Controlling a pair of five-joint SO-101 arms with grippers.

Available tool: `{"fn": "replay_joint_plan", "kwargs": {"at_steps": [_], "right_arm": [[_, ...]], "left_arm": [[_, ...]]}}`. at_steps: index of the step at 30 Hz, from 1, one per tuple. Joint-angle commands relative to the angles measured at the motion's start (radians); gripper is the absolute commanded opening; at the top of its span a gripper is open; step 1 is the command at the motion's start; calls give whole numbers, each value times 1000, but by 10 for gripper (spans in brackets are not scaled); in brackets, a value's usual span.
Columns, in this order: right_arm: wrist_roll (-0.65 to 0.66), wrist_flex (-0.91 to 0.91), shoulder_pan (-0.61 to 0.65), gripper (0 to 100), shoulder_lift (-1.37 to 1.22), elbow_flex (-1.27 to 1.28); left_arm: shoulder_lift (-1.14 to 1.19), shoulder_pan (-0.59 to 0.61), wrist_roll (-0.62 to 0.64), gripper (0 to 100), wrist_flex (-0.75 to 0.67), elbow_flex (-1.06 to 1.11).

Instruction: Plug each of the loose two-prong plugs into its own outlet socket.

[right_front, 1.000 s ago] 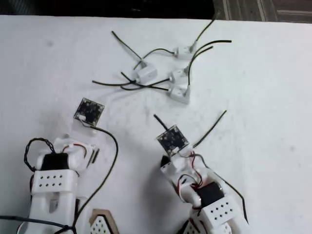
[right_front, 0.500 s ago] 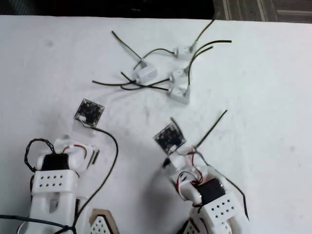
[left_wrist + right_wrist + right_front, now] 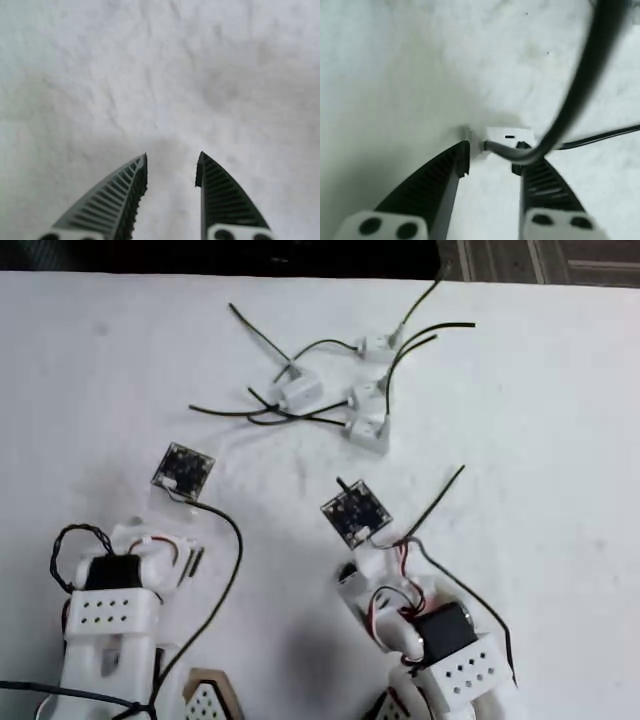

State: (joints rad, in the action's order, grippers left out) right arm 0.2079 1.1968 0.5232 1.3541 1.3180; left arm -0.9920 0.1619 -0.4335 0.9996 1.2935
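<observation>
Several white plug and socket pieces with black cords lie in a cluster at the table's far middle: one [image 3: 299, 391], another [image 3: 377, 345] and a pair [image 3: 367, 430]. My right arm [image 3: 440, 640] sits at the near right. My right gripper [image 3: 490, 157] is shut on a small white plug [image 3: 507, 136]; the plug's black cord [image 3: 580, 85] arcs up past one finger. My left arm [image 3: 110, 605] rests at the near left. My left gripper [image 3: 171, 165] is open over bare white table, holding nothing.
A thin black cord [image 3: 435, 502] lies on the table just right of my right wrist. The table [image 3: 560, 440] is white; its far edge runs along the top, with dark floor beyond. Open surface lies between the arms and the cluster.
My right wrist twisted back and forth and the arm drew slightly toward the near right; the short cord end by its camera board swung with it. The left arm and the cluster stayed still.
</observation>
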Motion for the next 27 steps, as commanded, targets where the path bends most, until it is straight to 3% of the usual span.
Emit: {"fn": "replay_joint_plan", "kwargs": {"at_steps": [1,12,18,27], "right_arm": [[-3,44,-5,37,2,-44],[-3,77,-10,17,-5,-29],[-2,50,-58,17,-189,-26],[-11,-211,-53,17,-489,-26]], "left_arm": [[-25,5,-8,174,-17,-2],[-25,10,-8,174,-17,2],[-25,10,-8,173,-17,2],[-25,10,-8,173,-17,2]]}}
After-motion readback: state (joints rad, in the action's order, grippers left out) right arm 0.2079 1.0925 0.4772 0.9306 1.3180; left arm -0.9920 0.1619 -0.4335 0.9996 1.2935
